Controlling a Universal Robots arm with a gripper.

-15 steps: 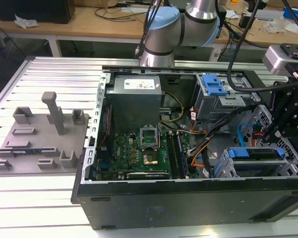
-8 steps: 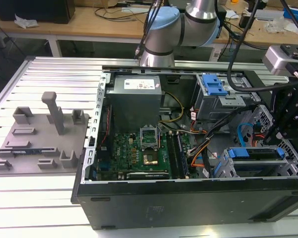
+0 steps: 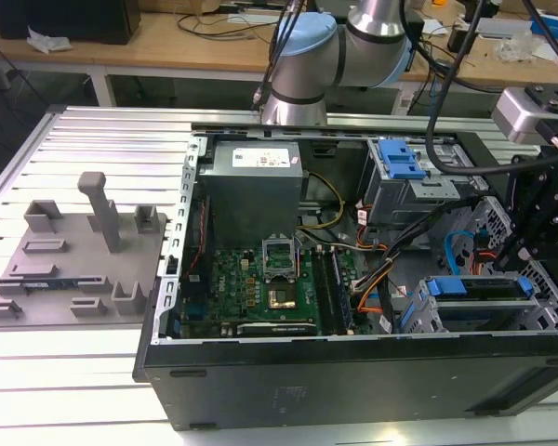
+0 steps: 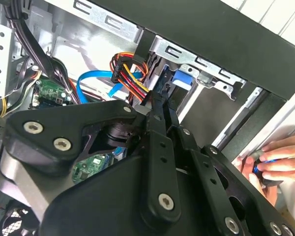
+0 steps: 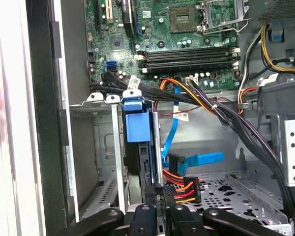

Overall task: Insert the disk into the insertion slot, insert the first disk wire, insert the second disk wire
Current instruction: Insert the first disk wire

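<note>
Disk (image 3: 479, 288) sits in the insertion slot (image 3: 417, 314), approx 4 o'clock of the PC case (image 3: 353, 381) in exterior view. Gripper (image 5: 161, 191) is at the disk end opposite its blue handle (image 5: 136, 120), just beside the pwr connector (image 5: 183, 189). It's nearly closed; can't tell if gripping something.

I work in a lab or workshop: a slotted aluminium table (image 3: 84, 139) bears an opened computer tower (image 3: 353, 381), and wooden workbenches (image 3: 167, 46) behind carry loose cables (image 3: 225, 22).

Disk (image 5: 137, 128) w/ blue frame, inside grey slot (image 5: 104, 147)
</note>
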